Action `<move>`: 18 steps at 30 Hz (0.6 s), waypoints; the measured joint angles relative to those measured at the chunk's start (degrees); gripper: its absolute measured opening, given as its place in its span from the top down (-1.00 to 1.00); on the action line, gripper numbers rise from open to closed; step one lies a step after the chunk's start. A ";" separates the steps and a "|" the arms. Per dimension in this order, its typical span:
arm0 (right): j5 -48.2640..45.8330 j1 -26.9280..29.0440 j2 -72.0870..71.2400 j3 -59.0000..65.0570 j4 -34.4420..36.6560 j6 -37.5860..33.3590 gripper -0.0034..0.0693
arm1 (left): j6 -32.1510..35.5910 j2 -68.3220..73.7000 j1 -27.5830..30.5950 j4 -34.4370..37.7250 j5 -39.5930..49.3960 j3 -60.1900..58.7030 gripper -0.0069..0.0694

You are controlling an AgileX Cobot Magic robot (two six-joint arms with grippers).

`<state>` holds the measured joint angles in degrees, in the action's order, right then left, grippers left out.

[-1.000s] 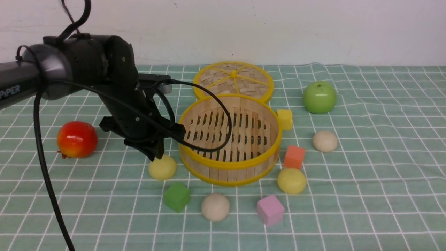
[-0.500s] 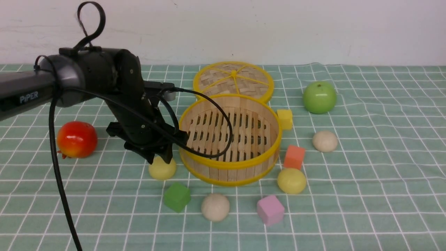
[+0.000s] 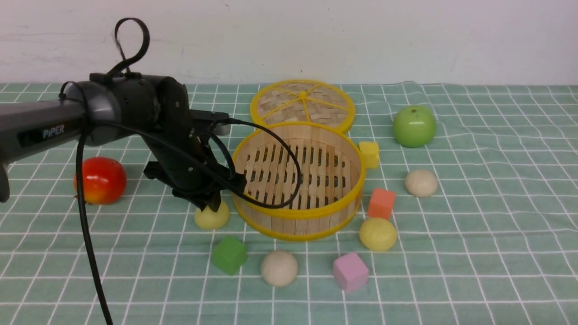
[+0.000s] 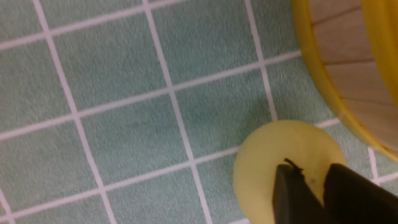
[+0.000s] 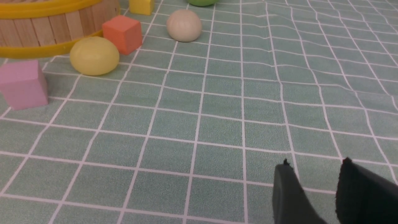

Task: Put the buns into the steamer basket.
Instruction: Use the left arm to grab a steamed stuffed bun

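A green checked tablecloth (image 3: 496,271) carries the steamer basket (image 3: 298,224), with four buns (image 3: 279,268) lying on the cloth around it. The left gripper (image 3: 211,205) sits atop the pale yellow bun (image 3: 212,220) just left of the basket, fingers narrowly parted; whether it grips cannot be told. The right gripper (image 5: 315,165) hovers with jaws apart, holding nothing.

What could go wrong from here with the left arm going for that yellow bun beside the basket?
The left gripper sits over the top of the pale yellow bun with fingertips close together, narrower than the dome. It may pinch only the crown and slip off. The steamer basket wall stands close beside the bun, so lifting could bump it.
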<state>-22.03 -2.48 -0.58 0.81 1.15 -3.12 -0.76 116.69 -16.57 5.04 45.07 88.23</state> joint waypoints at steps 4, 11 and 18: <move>0.00 0.00 0.00 0.00 0.00 0.00 0.25 | 0.00 -0.01 0.00 -0.47 -0.03 0.00 0.64; 0.00 0.00 0.00 0.00 0.00 0.00 0.25 | 0.00 -0.01 0.00 -2.05 1.76 0.00 0.85; 0.00 0.00 0.00 0.00 0.00 0.00 0.25 | 0.05 -3.06 -0.14 -3.65 3.87 0.00 0.85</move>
<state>-22.03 -2.48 -0.58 0.81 1.15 -3.12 -0.71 113.63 -16.72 1.39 48.94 88.23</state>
